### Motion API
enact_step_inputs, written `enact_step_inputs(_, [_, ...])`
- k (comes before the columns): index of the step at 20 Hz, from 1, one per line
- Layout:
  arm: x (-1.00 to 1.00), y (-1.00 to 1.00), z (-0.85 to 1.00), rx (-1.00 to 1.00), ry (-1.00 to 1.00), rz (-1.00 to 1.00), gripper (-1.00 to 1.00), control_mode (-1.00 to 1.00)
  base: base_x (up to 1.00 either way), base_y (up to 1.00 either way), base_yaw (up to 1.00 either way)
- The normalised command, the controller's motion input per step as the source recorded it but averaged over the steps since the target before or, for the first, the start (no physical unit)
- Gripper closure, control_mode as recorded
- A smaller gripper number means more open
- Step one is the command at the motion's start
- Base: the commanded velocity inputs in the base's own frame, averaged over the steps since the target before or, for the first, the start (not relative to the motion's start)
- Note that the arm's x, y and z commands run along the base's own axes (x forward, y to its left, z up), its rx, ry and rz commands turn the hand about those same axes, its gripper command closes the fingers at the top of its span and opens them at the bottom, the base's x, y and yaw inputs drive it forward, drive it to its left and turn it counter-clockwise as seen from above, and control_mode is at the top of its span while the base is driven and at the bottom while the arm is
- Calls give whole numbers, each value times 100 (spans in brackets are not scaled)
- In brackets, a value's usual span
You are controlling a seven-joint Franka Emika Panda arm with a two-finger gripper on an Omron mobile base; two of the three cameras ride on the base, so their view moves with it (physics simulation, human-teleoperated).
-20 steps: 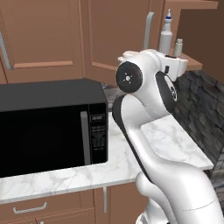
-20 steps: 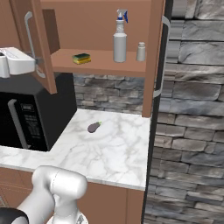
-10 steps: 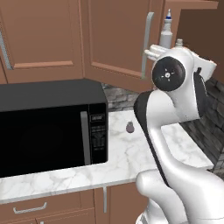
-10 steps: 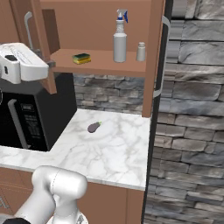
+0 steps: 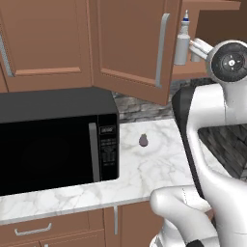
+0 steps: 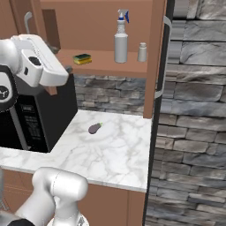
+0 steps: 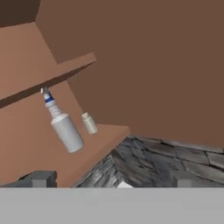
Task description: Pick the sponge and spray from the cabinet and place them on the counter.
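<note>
The cabinet point(image 6: 106, 65) stands open, and the yellow and green sponge point(image 6: 82, 58) lies at the left of its wooden shelf. The tall pale spray point(image 6: 121, 37) stands upright at mid shelf. In the hand view the spray point(image 7: 65, 127) appears tilted, well ahead of the fingertips. My gripper point(image 6: 62, 58) hangs open and empty just left of the sponge, at shelf height and apart from it. Its two dark fingertips point(image 7: 40, 178) stand wide apart at the bottom of the hand view. Below the shelf lies the white marble counter point(image 6: 119, 152).
A small white shaker point(image 6: 142, 52) stands right of the spray. A dark purple egg-shaped object point(image 6: 94, 128) lies on the counter. A black microwave point(image 5: 53, 140) takes up the counter's left part. The open cabinet door point(image 5: 130, 48) juts out, and a stone wall point(image 6: 194, 110) is at right.
The arm has swung to the right, bringing the hand closer to the open cabinet shelf. The gripper stayed open. Sponge, spray and shaker have not moved.
</note>
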Motion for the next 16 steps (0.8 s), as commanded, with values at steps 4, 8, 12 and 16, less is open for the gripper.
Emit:
enact_step_inputs(4, [0,-26,0,28,-6,0,-100,-100,0,0,0])
enact_step_inputs(8, [0,-19,0,31,-8,2,-100,-100,0,0,0])
enact_step_inputs(12, [0,-19,0,33,-10,5,-100,-100,0,0,0])
enact_step_inputs(16, [0,-13,0,31,-13,6,-100,-100,0,0,0])
